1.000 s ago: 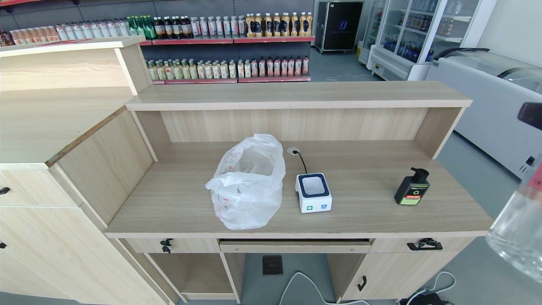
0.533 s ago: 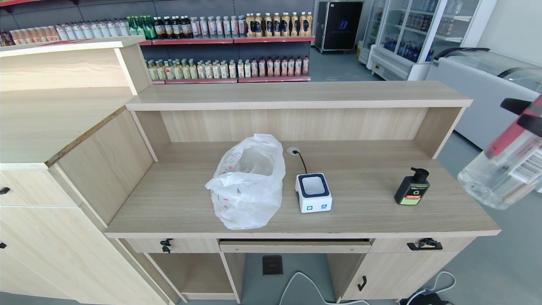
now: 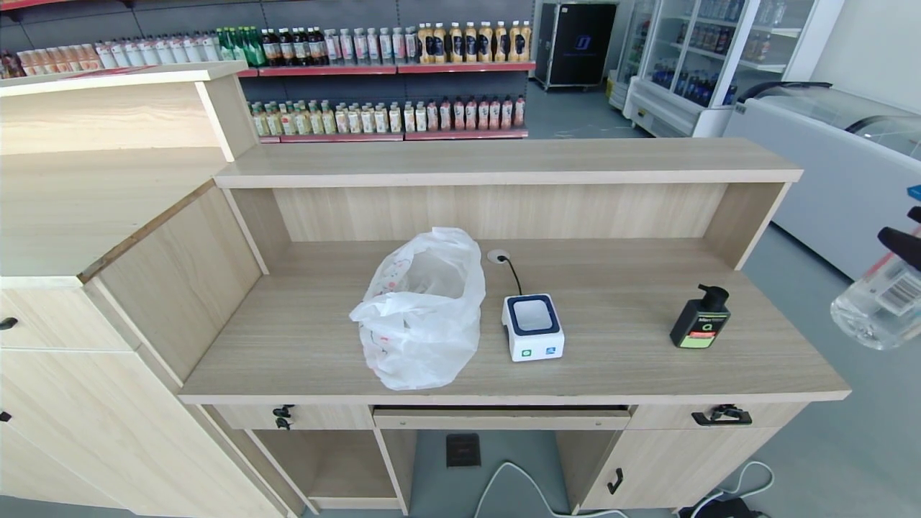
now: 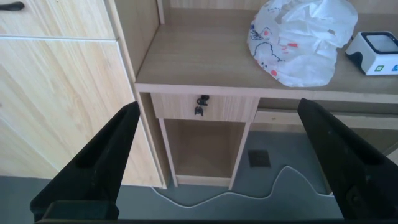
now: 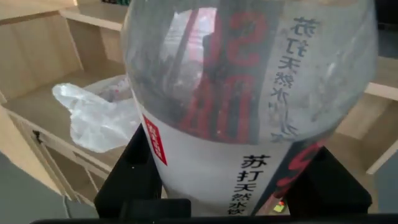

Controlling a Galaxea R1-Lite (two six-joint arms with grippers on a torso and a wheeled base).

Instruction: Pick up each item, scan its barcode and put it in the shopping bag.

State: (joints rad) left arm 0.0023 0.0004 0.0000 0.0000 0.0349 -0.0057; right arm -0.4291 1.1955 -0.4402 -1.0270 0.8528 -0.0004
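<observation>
**Clear bottle held in the air, well right of the scanner**

The left gripper (image 4: 224,155) hangs out in front of the counter (image 3: 619,288), higher than its top and well apart from the scanner (image 3: 532,326). Its two dark fingers (image 4: 99,168) are spread wide with nothing between them.

On the counter top, just left of the scanner, the white plastic shopping bag (image 3: 421,309) sits crumpled, its mouth gaping upward. It has small red and dark print on its sides. Whether it touches the scanner cannot be told; they are close.

The scanner is a small white box with a dark blue frame around a pale window that faces up. A black cable (image 3: 512,273) runs from its back to a round hole (image 3: 498,255) in the counter just behind it.

Right of the scanner, well apart from it, a dark pump bottle (image 3: 700,316) with a green and orange label stands upright on the counter top.

Farther right, past the counter's end and higher than the scanner, the right gripper (image 5: 233,186) grips a clear plastic bottle (image 3: 874,313). One dark finger (image 5: 140,168) presses on each side of its body. The bottle is tilted in the air and touches nothing else. It has a red and white label, and a barcode (image 3: 901,291) shows on the side toward the head camera.
</observation>
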